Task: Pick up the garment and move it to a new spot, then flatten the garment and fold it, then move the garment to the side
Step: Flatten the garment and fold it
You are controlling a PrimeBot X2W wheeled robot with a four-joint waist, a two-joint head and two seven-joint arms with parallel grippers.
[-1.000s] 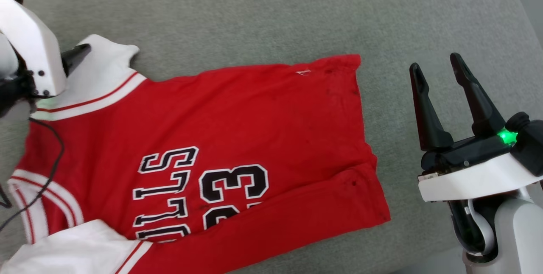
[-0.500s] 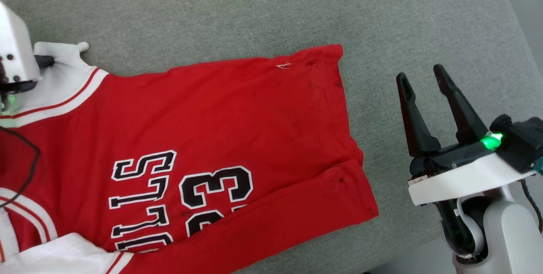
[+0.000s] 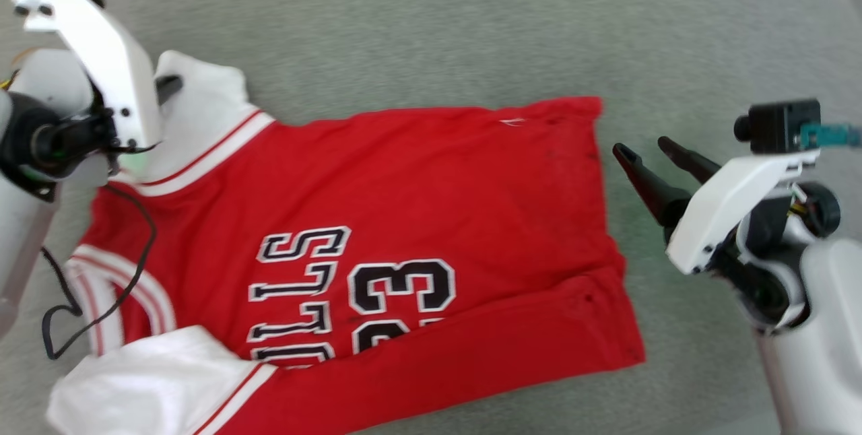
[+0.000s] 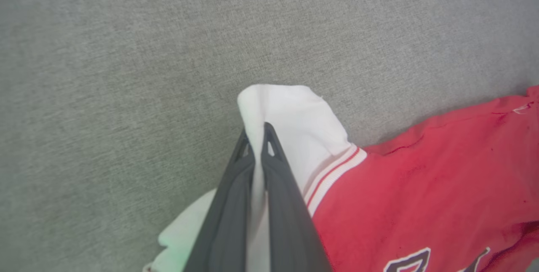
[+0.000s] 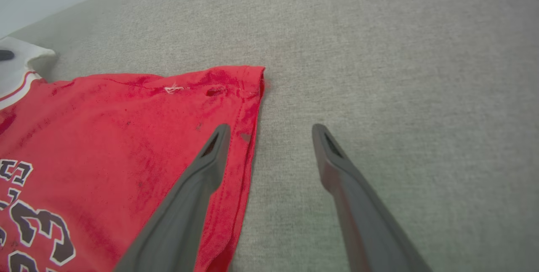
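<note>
Jersey was lying flat on the grey fabric surface, one sleeve pinched

Lettering faced up and the hem pointed toward the surface's right edge. The left gripper had its fingers squeezed tight together on the white sleeve at the shirt's far left corner. The right gripper sat just beside the hem with its fingers spread wide, holding nothing; couldn't tell if one was touching the cloth.
</note>
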